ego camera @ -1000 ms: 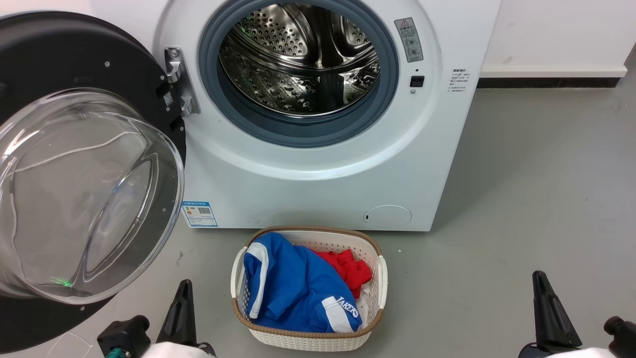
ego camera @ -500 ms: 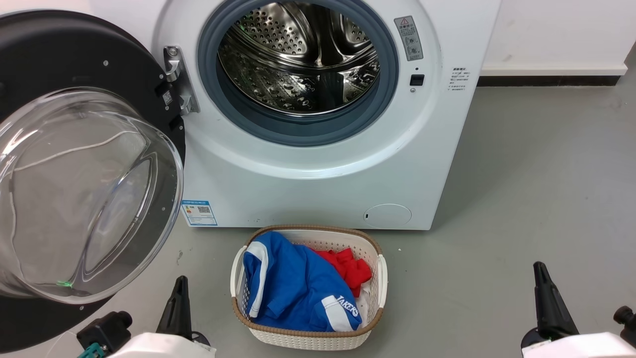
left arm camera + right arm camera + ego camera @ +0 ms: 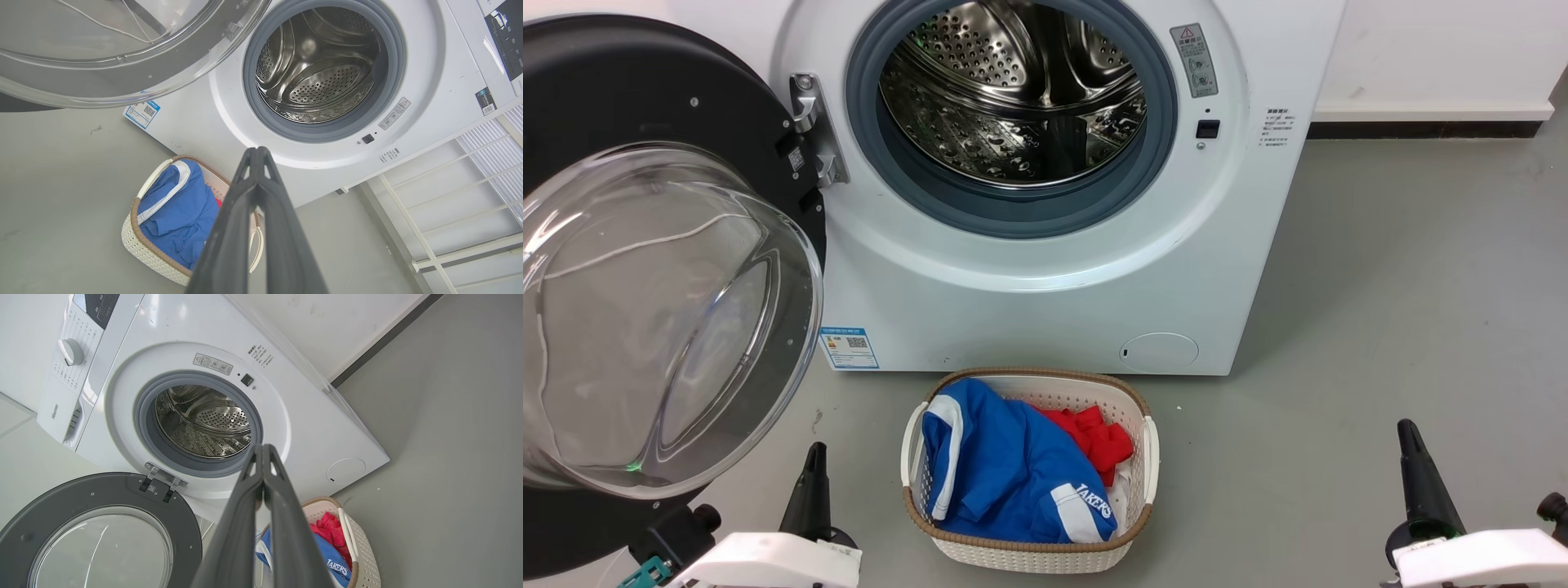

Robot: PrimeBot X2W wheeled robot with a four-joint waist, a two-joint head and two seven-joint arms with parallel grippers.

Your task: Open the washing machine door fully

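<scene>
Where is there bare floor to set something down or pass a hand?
Bare floor lies between the basket and the right hand, and right of the washing machine to the wall. Crowded left: the washing machine door overhangs beside the left hand.

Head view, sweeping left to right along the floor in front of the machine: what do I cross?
left gripper → laundry basket → right gripper
</scene>
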